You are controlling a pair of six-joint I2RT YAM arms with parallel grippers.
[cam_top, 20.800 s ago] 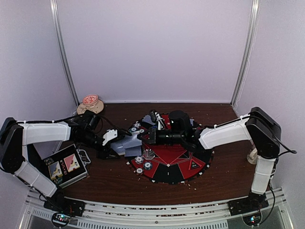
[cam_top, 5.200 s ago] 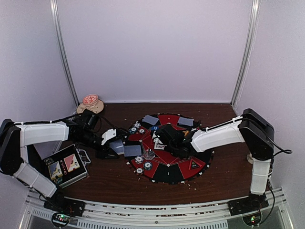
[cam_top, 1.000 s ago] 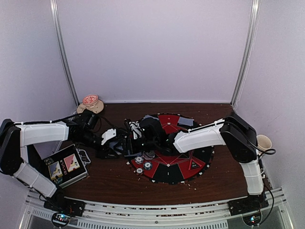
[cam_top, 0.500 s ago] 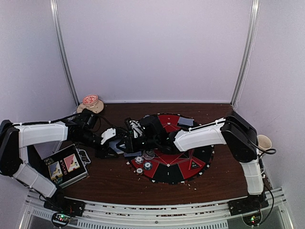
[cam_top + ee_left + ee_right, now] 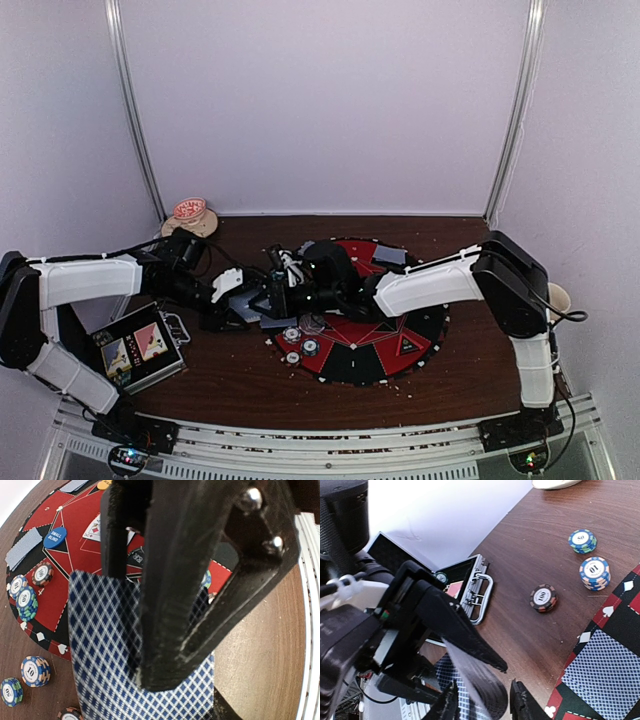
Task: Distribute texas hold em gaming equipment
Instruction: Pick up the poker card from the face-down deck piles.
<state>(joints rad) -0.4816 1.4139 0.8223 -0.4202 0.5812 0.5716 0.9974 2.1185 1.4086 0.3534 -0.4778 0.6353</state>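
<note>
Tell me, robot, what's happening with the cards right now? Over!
Left pincer shut on playing cards. Right pincer open around their edge. Poker chips sit off to the side, not blocking.

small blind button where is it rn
In the left wrist view, upper left, the small blind button lies on the red mat beside a face-down card.

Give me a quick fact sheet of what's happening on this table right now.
Left gripper: shut on a deck of cards
Right gripper: open, fingers either side of the deck's edge
Mat: round, red and black, holding chips, dealt cards and a blue button
Loose chips: three stacks on bare wood beside the mat
Metal case: left of the mat
</note>
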